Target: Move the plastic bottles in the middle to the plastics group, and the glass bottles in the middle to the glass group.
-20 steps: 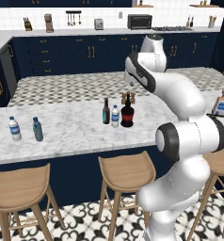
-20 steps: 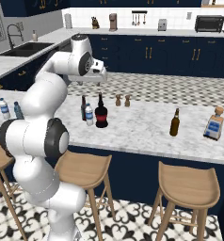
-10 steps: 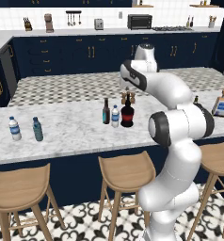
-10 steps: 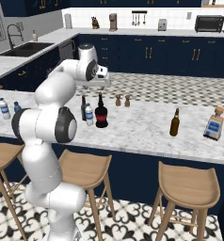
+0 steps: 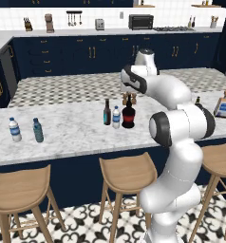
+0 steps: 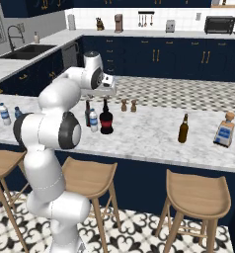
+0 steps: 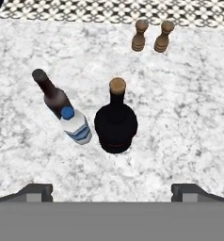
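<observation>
While spread wide, gripper [image 7: 112, 190] above fat black bottle [image 7: 116, 123], two shakers [image 7: 151, 36] beyond.

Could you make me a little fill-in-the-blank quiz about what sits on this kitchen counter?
1. In the middle cluster stand ___ bottles.
2. The fat black bottle carries a ___ label.
3. The small water bottle stands between the black bottle and the slim ___ bottle.
4. The robot's pincer hangs above them with its jaws ___.

Missing words: three; red; dark brown; open
</observation>
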Robot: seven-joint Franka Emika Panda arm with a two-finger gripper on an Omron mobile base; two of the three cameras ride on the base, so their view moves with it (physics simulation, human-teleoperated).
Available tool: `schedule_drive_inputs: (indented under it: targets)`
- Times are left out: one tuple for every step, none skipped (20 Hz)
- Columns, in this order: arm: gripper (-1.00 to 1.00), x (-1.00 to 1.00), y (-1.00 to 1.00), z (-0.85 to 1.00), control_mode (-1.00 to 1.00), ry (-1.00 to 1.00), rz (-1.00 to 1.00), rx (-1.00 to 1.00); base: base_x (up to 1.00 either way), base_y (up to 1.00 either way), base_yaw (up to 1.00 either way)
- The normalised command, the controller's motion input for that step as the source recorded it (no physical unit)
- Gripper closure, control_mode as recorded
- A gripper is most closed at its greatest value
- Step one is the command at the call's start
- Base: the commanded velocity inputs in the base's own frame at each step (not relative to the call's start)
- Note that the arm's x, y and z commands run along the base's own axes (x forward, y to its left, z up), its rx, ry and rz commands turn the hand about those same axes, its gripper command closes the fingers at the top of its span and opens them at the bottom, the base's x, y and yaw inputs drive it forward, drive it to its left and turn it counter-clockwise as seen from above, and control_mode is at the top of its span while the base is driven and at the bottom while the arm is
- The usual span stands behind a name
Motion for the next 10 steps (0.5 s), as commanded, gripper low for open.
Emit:
schedule_drive_inputs:
  targets:
    - [-1.0,0.15,0.04,-0.45,-1.0,0.0,0.0,0.0,0.0,0.0,0.0]
    - [-1.0,0.16,0.07,-0.38,-1.0,0.0,0.0,0.0,0.0,0.0,0.0]
    - [-1.0,0.15,0.12,-0.36,-1.0,0.0,0.0,0.0,0.0,0.0,0.0]
    - [-1.0,0.18,0.15,-0.36,-1.0,0.0,0.0,0.0,0.0,0.0,0.0]
    - [-1.0,0.19,0.14,-0.36,-1.0,0.0,0.0,0.0,0.0,0.0,0.0]
    - [-1.0,0.21,0.11,-0.32,-1.0,0.0,0.0,0.0,0.0,0.0,0.0]
    - [-1.0,0.2,0.11,-0.26,-1.0,0.0,0.0,0.0,0.0,0.0,0.0]
    - [-1.0,0.19,0.12,-0.2,-1.0,0.0,0.0,0.0,0.0,0.0,0.0]
    - [-1.0,0.24,0.15,-0.16,-1.0,0.0,0.0,0.0,0.0,0.0,0.0]
    - [-1.0,0.26,0.17,-0.14,-1.0,0.0,0.0,0.0,0.0,0.0,0.0]
